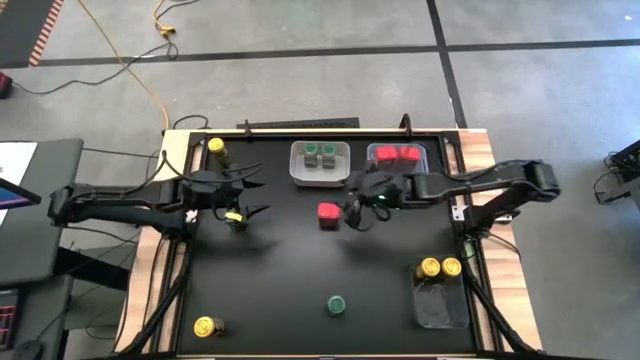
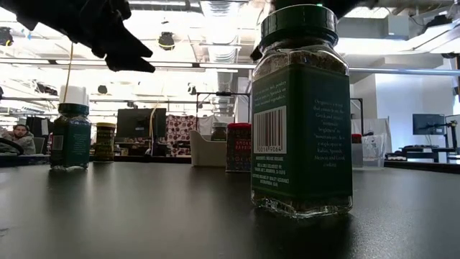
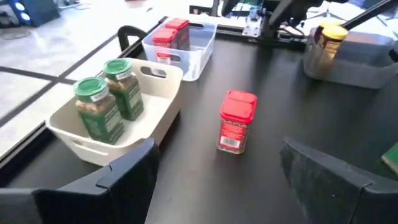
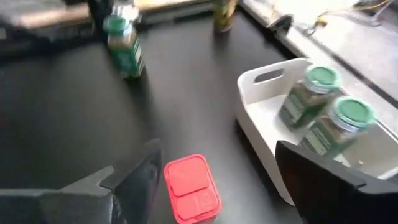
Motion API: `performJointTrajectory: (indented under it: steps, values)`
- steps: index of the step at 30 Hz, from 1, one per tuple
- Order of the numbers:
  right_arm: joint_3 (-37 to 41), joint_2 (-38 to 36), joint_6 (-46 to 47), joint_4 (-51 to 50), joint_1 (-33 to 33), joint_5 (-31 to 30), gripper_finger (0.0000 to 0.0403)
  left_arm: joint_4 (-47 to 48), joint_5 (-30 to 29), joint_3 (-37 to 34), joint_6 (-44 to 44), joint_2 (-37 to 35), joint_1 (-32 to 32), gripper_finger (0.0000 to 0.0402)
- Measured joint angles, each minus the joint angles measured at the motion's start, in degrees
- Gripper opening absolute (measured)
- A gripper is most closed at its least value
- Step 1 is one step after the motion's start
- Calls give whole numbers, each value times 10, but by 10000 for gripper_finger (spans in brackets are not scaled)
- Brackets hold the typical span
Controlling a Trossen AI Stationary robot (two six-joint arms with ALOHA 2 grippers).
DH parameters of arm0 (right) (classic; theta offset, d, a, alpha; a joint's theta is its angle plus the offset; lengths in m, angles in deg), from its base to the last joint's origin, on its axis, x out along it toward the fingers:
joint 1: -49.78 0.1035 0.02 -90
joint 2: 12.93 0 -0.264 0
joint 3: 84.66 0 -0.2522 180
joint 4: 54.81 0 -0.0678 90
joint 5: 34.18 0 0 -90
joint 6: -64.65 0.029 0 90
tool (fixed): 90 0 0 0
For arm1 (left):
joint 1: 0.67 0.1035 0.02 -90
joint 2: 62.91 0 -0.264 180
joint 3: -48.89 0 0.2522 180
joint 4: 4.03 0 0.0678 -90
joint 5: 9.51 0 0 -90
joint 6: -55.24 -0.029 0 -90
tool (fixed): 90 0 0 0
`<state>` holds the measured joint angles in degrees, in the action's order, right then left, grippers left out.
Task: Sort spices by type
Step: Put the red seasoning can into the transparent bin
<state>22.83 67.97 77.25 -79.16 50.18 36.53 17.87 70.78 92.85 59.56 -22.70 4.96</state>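
Observation:
A red boxy spice (image 1: 327,213) stands upright on the black table (image 1: 300,270) between my two grippers. My right gripper (image 1: 353,204) hovers open just to its right; in the right wrist view the red spice (image 4: 191,190) shows low between the fingers, untouched. My left gripper (image 1: 257,193) hangs open farther left, with nothing between its fingers. Two green-lidded jars (image 3: 106,102) stand in a white bin (image 1: 319,176). Red boxes (image 1: 398,154) sit in a clear bin at the far edge. Two yellow-lidded jars (image 1: 440,268) stand in a clear bin at the near right.
Loose on the table: a green-lidded jar (image 1: 336,304) near the front edge, a yellow-lidded jar (image 1: 207,326) at the near left corner, another (image 1: 217,150) at the far left, and a green-lidded jar (image 4: 124,43) close to the left arm. Free room lies mid-table.

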Motion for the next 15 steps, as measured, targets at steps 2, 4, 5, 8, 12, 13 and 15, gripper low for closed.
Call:
performJointTrajectory:
  steps: [2, 4, 5, 8, 12, 13, 15]
  values:
    - [-41, 35, -21, -36, -9, 24, 336, 1, 0, -4, -4, -5, 0, 320]
    - [-82, 70, -35, -68, -18, 47, 336, 6, 0, -5, -10, -7, 0, 320]
    - [-102, 88, -40, -86, -23, 56, 336, 7, 0, -5, -10, -6, 0, 320]
    - [-162, 133, -41, -134, -34, 75, 336, 21, 0, -5, 0, -6, 0, 320]
    - [-232, 189, -74, -222, -39, 94, 335, 33, 1, -5, 9, -6, 0, 320]
    - [-245, 201, -86, -243, -39, 101, 335, 33, 3, -5, 9, -6, 0, 320]
    - [-272, 223, -98, -271, -39, 111, 335, 36, 5, -5, 10, -6, 0, 320]
